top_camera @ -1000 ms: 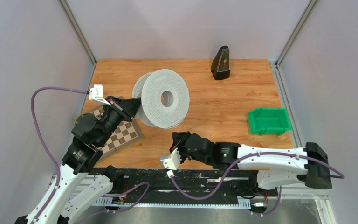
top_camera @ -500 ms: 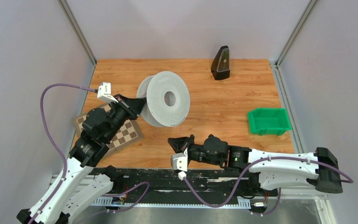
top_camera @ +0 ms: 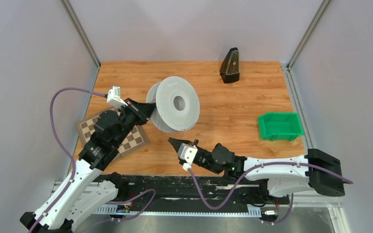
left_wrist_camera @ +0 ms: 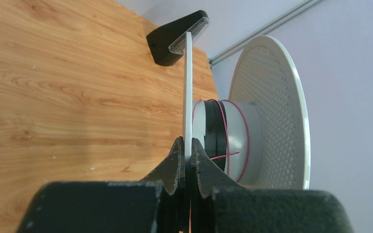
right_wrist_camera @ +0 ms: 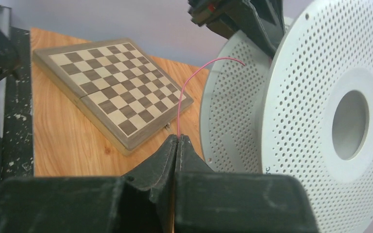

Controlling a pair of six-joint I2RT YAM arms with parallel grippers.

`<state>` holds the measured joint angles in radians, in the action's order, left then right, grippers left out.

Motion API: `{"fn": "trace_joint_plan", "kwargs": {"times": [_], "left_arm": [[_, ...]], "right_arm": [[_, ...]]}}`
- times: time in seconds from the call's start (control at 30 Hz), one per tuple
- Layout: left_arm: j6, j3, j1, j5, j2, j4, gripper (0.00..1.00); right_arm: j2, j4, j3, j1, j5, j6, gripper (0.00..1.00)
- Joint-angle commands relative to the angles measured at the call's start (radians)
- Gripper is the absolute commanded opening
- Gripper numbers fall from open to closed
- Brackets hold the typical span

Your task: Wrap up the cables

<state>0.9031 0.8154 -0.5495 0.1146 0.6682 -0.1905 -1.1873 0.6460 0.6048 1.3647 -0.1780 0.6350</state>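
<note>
Your left end effector (left_wrist_camera: 185,154) is clamped shut on a flange of the white perforated plastic spool (top_camera: 175,103). In front of the spool, your right end effector (right_wrist_camera: 178,141) pinches the thin pink cable (right_wrist_camera: 183,97).

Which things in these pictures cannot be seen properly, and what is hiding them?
- pink cable: too thin to show in the top view; in the right wrist view its far end shows against the spool flange.
- Windings: the left wrist view shows one side of the hub only; the hub hides the rest.
- chessboard: partly under the left arm in the top view.
</note>
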Motion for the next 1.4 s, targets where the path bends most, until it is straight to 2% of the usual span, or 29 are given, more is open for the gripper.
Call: {"fn": "trace_joint_plan", "kwargs": {"times": [0.0,0.17,0.27,0.43,0.77,1.07,1.37], "left_arm": [[0.096,0.006,0.001,0.017,0.001,0.117,0.00],[0.112,-0.012,0.001,0.030,-0.003,0.118,0.00],[0.124,-0.027,0.001,0.034,-0.005,0.123,0.00],[0.134,-0.049,0.002,0.028,-0.004,0.130,0.00],[0.074,-0.098,0.001,0.043,-0.020,0.143,0.00],[0.059,-0.116,0.002,0.049,-0.049,0.126,0.00],[0.089,-0.143,0.002,0.037,-0.092,0.109,0.00]], "right_arm": [[-0.091,0.246,0.031,0.006,-0.209,-0.176,0.00],[-0.188,0.337,0.088,0.015,-0.393,-0.269,0.00],[-0.244,0.336,0.145,0.017,-0.441,-0.326,0.00],[-0.303,0.330,0.205,0.027,-0.444,-0.350,0.00],[-0.309,0.277,0.264,0.028,-0.509,-0.389,0.00],[-0.394,0.145,0.383,-0.001,-0.586,-0.506,0.00],[-0.440,-0.089,0.502,-0.070,-0.642,-0.742,0.00]]}}
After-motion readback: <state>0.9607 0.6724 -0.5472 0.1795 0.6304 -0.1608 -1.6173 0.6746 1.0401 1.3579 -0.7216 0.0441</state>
